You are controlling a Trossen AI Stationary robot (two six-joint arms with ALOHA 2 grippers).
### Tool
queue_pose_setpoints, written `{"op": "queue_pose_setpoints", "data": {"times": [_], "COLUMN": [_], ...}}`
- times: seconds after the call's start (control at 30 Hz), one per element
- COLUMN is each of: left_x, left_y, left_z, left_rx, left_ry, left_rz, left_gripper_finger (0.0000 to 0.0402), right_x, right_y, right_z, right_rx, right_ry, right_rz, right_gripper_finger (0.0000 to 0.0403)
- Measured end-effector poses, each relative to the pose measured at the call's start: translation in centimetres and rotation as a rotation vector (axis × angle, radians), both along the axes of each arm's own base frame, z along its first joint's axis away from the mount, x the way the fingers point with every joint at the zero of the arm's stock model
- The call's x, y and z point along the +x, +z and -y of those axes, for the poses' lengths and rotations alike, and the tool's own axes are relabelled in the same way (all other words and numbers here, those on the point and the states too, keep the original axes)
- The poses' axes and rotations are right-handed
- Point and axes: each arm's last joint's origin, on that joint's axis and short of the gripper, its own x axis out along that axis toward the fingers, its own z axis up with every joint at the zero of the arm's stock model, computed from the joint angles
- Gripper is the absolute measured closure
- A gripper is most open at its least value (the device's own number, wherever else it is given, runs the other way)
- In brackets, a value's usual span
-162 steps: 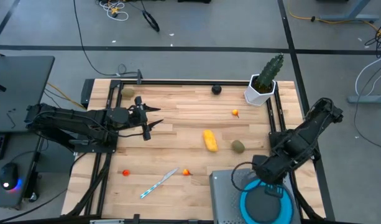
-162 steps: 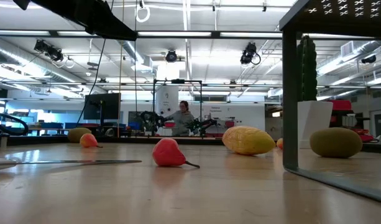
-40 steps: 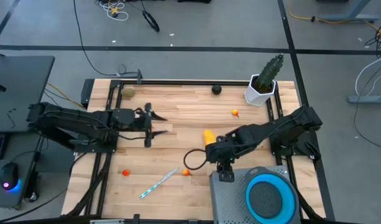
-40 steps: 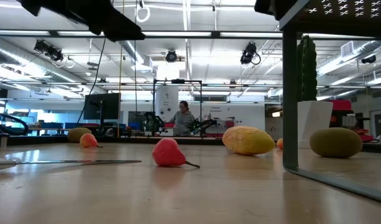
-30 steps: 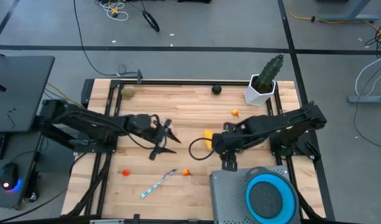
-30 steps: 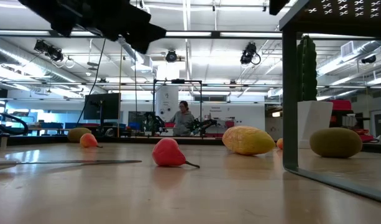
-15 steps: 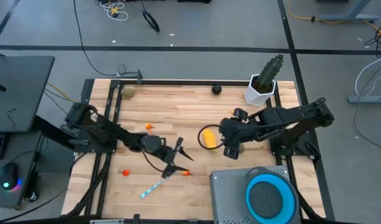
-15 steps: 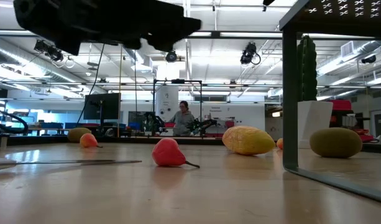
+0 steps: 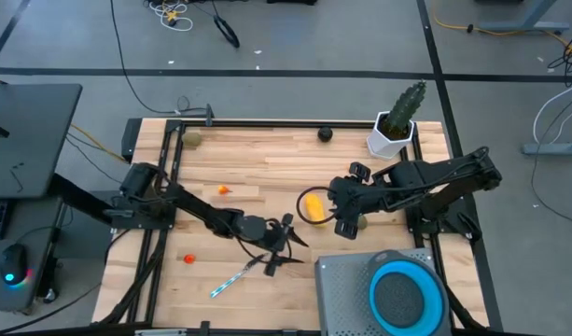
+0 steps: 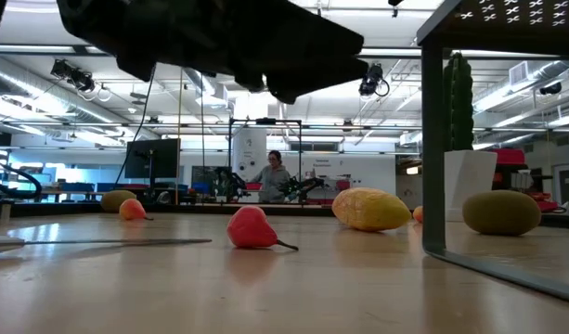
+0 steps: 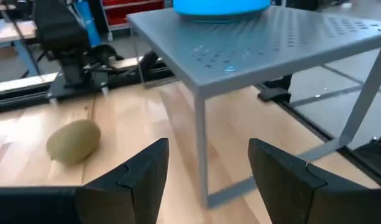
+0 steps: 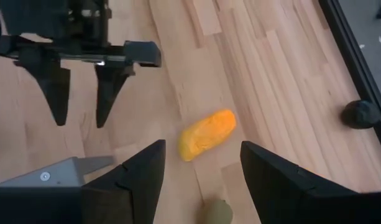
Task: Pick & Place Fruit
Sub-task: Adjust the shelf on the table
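Note:
The yellow oblong fruit (image 9: 313, 206) (image 12: 206, 134) lies mid-table on the wood. My right gripper (image 9: 334, 207) (image 12: 199, 186) hovers open above it, clear of it. The olive-brown oval (image 11: 73, 140) (image 10: 500, 211) rests just beside it, partly hidden under my right arm in the high view. My left gripper (image 9: 284, 245) (image 11: 206, 186) hangs open above the near middle of the table, over the spot where a small red piece (image 10: 252, 227) lies. The black ball (image 9: 325, 134) sits at the far edge. Tiny orange-red pieces (image 9: 224, 190) (image 9: 188, 259) lie on the left half.
A grey perforated stand (image 9: 346, 285) with a blue disc (image 9: 405, 297) fills the near right corner. A cactus in a white pot (image 9: 396, 126) stands far right. A white-and-blue stick (image 9: 234, 278) lies near my left gripper. A dull olive piece (image 9: 190, 138) sits far left.
My left gripper has swept from mid-table toward the right and near edges, ending over the small red piece beside the stick, still open. My right gripper has moved in toward mid-table, over the yellow fruit, and opened from nearly shut to part open.

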Motion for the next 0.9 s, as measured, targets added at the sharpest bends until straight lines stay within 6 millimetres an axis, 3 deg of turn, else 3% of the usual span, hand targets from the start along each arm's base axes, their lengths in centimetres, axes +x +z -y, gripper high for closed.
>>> {"op": "queue_pose_setpoints", "data": {"times": [0.2,0.43,0.57,0.9], "left_x": [0.4,2.1,2.6,2.9], "left_y": [0.4,-1.7,-1.8,-1.7], "left_z": [0.4,1.0,0.9,1.3], "left_rx": [-0.004,0.023,0.035,-0.006], "left_ry": [0.049,0.105,0.177,0.109], "left_rz": [0.019,-0.019,-0.010,-0.002], "left_gripper_finger": [0.0162,0.0156,0.0156,0.0154], "right_x": [0.2,0.5,0.5,0.5], "right_y": [0.1,0.3,0.3,0.3], "right_z": [0.0,-0.1,-0.1,-0.1], "right_rx": [-0.012,-0.013,-0.014,-0.027], "right_ry": [0.002,0.011,0.011,0.032], "right_rz": [0.024,0.063,0.061,0.057], "right_gripper_finger": [0.0185,0.0185,0.0185,0.0185]}}
